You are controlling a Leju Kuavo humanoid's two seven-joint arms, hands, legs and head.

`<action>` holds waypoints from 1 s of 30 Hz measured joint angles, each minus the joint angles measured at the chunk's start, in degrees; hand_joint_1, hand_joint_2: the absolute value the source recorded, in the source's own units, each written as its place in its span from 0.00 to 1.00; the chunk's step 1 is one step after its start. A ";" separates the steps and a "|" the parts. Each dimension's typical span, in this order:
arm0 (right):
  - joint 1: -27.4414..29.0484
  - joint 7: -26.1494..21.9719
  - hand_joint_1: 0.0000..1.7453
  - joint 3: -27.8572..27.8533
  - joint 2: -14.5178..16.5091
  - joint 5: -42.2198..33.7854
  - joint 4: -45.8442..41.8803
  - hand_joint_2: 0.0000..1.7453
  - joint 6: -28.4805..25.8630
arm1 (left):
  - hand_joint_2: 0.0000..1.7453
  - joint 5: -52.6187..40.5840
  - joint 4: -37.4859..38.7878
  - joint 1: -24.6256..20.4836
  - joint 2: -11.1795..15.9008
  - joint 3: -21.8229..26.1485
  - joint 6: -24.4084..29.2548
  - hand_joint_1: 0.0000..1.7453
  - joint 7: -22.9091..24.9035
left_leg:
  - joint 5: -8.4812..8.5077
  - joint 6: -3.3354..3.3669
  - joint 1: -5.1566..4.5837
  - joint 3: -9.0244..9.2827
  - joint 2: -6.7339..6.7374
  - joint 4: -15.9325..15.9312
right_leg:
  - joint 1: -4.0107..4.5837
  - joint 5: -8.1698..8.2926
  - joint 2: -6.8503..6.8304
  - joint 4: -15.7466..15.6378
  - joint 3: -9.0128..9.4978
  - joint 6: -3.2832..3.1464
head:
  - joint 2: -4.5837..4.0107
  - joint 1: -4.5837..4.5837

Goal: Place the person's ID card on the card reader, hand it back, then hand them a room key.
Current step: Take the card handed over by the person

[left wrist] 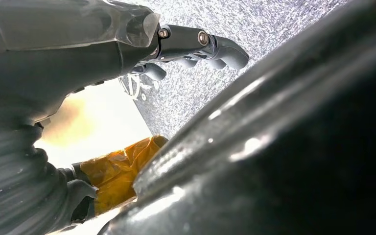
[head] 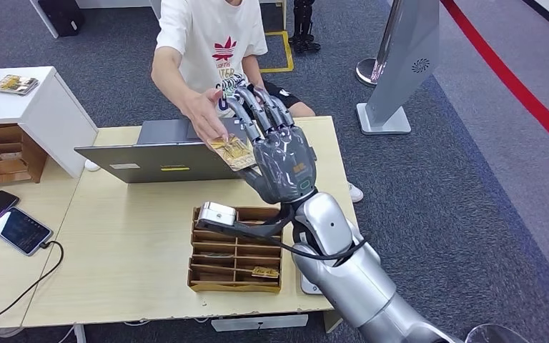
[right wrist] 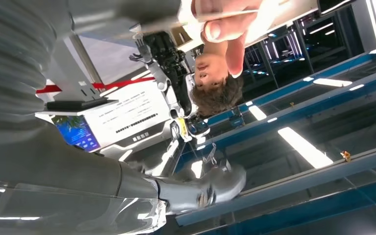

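My right hand (head: 277, 146) is raised above the table's far side, fingers pointing up toward the person. The person holds a gold-patterned card (head: 232, 151) at its palm side. The person's hand (head: 206, 114) reaches across the laptop and touches the card's upper edge; their fingers (right wrist: 227, 34) appear close in the right wrist view. A similar gold card (head: 265, 271) lies in the wooden tray (head: 201, 280). My left hand (left wrist: 196, 46) hangs beside my body with its fingers loosely out and nothing in them.
A grey laptop (head: 161, 153) stands open at the table's far edge, facing away from me. Two phones (head: 20, 230) lie on the left, one on a cable. A white cabinet (head: 50, 107) with cards on top stands far left. A kiosk base (head: 382, 118) stands on the carpet at right.
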 joint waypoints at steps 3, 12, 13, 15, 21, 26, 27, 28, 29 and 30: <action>-0.11 0.02 1.00 -0.03 0.46 -0.77 0.53 1.00 0.02 | 1.00 0.13 0.00 -0.07 0.03 -0.01 0.02 0.00 0.04 | 0.00 0.00 0.00 0.00 0.00 0.00 | 0.00 0.00 0.00 0.00 0.00 0.00 | 0.00 0.01; -0.03 -0.71 1.00 -0.07 0.90 -3.09 0.87 1.00 0.06 | 1.00 0.81 0.00 -0.09 0.03 -0.01 0.25 0.00 -0.07 | 0.00 0.00 0.00 0.00 0.00 0.00 | 0.00 0.00 0.00 0.00 -0.01 0.00 | 0.00 0.01; -0.01 -0.77 1.00 -0.09 0.93 -3.37 0.87 1.00 0.08 | 1.00 0.86 0.00 -0.09 0.03 -0.01 0.27 0.00 -0.09 | 0.00 0.00 0.00 0.00 0.00 0.00 | 0.00 0.00 0.00 0.00 -0.01 0.00 | 0.00 0.01; 0.06 -0.86 1.00 -0.15 0.97 -3.70 0.87 1.00 0.15 | 1.00 0.92 0.00 -0.09 0.02 -0.01 0.31 0.00 -0.13 | 0.00 0.00 0.00 0.00 0.00 0.00 | 0.00 0.00 0.00 0.00 -0.01 0.00 | 0.00 0.01; 0.47 -1.37 1.00 -0.33 0.97 -4.81 0.81 1.00 0.36 | 1.00 1.15 0.00 -0.09 -0.07 -0.01 0.51 0.00 -0.21 | 0.00 0.00 0.00 0.00 0.00 0.00 | 0.00 0.00 0.00 0.00 -0.01 0.00 | 0.00 0.01; 1.00 -1.98 1.00 -0.55 0.98 -6.90 0.49 1.00 1.13 | 1.00 1.51 0.00 -0.09 -0.19 -0.01 0.71 0.00 -0.24 | 0.00 0.00 0.00 0.00 0.00 0.00 | 0.00 0.00 0.00 0.00 -0.01 0.00 | 0.00 0.01; 1.18 -2.18 1.00 -0.66 0.99 -7.66 0.32 1.00 1.28 | 1.00 1.63 0.00 -0.09 -0.21 -0.01 0.74 0.00 -0.27 | 0.00 0.00 0.00 0.00 0.00 0.00 | 0.00 0.00 0.00 0.00 -0.01 0.00 | 0.00 0.01; 1.39 -2.48 1.00 -0.79 1.01 -8.61 0.07 1.00 1.50 | 1.00 1.76 0.00 -0.09 -0.24 -0.01 0.79 0.00 -0.32 | 0.00 0.00 0.00 0.00 0.00 0.00 | 0.00 0.00 0.00 0.00 -0.02 0.00 | 0.00 0.01; 1.62 -2.84 1.00 -0.95 1.04 -9.81 -0.26 1.00 1.78 | 1.00 1.92 0.00 -0.09 -0.28 0.00 0.83 0.00 -0.40 | 0.00 0.00 0.00 0.00 0.00 0.00 | 0.00 0.00 0.00 0.00 -0.02 0.00 | 0.00 0.01; 1.93 -3.26 1.00 -1.13 1.08 -11.25 -0.68 1.00 2.09 | 1.00 2.09 0.00 -0.08 -0.31 0.01 0.86 0.00 -0.48 | 0.00 0.00 0.00 0.00 0.00 0.00 | 0.00 0.00 0.00 0.00 -0.02 0.00 | 0.00 0.01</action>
